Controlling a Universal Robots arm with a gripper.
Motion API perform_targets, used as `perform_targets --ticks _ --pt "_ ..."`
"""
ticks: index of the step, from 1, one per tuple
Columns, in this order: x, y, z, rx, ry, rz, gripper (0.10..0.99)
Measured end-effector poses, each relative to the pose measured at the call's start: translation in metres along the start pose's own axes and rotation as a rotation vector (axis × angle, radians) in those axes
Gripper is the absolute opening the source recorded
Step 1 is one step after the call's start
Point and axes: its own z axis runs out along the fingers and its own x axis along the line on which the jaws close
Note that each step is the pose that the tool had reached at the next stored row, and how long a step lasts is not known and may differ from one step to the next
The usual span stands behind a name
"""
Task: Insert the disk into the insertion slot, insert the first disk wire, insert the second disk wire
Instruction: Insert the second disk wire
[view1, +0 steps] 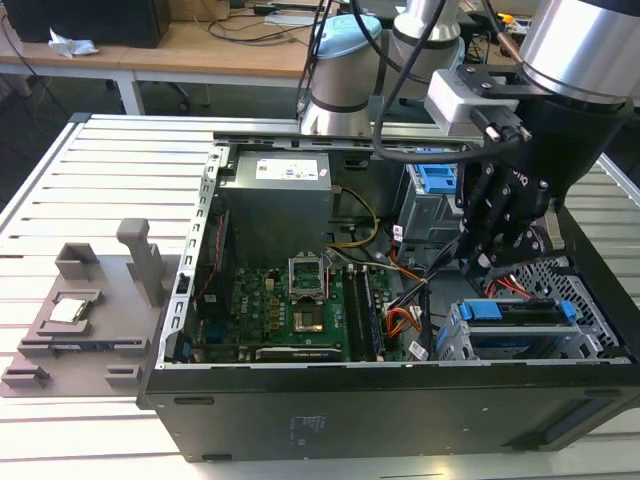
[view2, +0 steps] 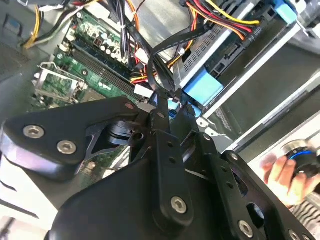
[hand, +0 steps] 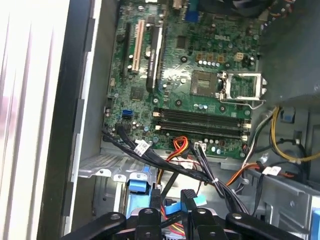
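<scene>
Your gripper (view1: 472, 262) hangs inside the computer case just above the insertion slot (view1: 455, 340). In the second wrist view its fingers look clamped on the plug end of a black wire (view2: 151, 65) that loops up and away from the slot. The disk (view1: 520, 312) already lies inside the slot, its blue frame about level with the slot's upper edge, so you are most likely seating the first disk wire.

To do this well, keep the plug square to the end of the disk that faces up out of the slot. I cannot make out the socket itself, so go gently and do not trust your aim too far. Push straight along the disk's length; a tilted plug will probably jam or bend. Leave the loop slack so it does not drag the plug sideways.

A bundle of orange, red and yellow wires (view2: 220, 20) crowds the circuit board side of the slot, so steer clear of catching it. A person's hand (view2: 280, 172) is outside the case, on the far side of the slot; mind it
</scene>
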Motion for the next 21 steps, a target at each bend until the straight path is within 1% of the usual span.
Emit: perform_targets --ticks 5,9,15,16,17,18,19,21 --pt "-0.0019 -0.0005 0.0058 0.000 0.0016 -0.002 0.302" --pt "-0.0019 -0.0007 0.0098 -0.001 0.0091 -0.002 0.302" --pt "-0.0019 -0.0007 0.0100 -0.001 0.0101 -0.002 0.302" --pt "-0.0019 -0.0007 0.0100 -0.001 0.0101 -0.002 0.286" --pt "-0.0019 -0.0007 0.0100 -0.001 0.0102 -0.002 0.161" --pt "-0.0019 -0.0007 0.0100 -0.001 0.0102 -0.002 0.161" --pt "-0.0019 -0.0007 0.0100 -0.001 0.0103 -0.002 0.106" --pt "-0.0019 -0.0007 0.0100 -0.001 0.0105 -0.002 0.106"
